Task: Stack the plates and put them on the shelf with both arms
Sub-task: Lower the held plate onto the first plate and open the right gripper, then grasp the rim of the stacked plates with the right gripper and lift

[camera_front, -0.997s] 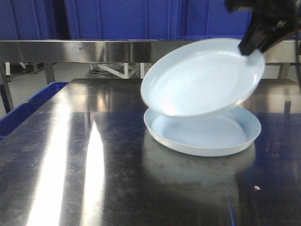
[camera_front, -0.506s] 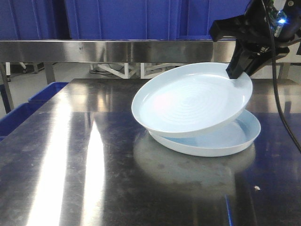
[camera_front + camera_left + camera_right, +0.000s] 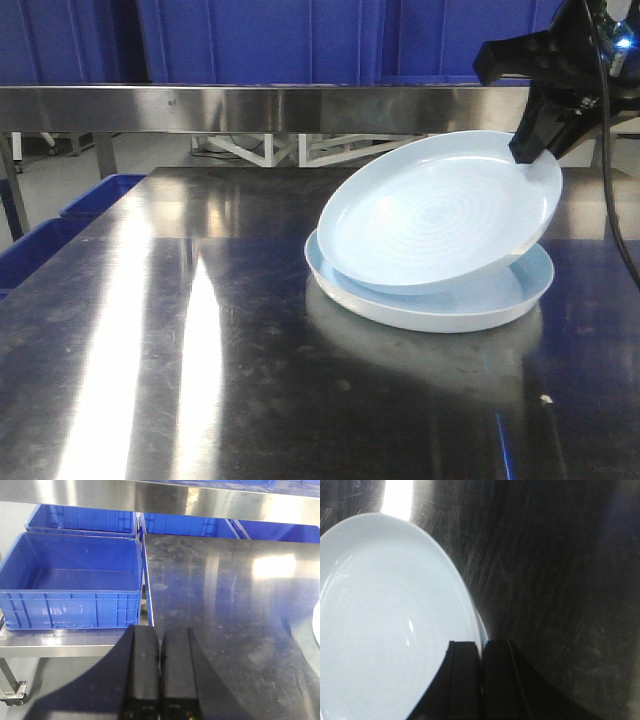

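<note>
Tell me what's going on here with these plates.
The right gripper grips the upper plate by its high edge, holding it tilted. Its low edge appears to rest in the lower plate, which lies flat on the steel table. The left gripper is shut and empty, off to the side near a blue crate.

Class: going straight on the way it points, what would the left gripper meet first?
Probably the scratched stainless-steel tabletop, close to its edge; the shut left gripper aims there. The open blue plastic crate lies just beside that line, and depth is unclear.
</note>
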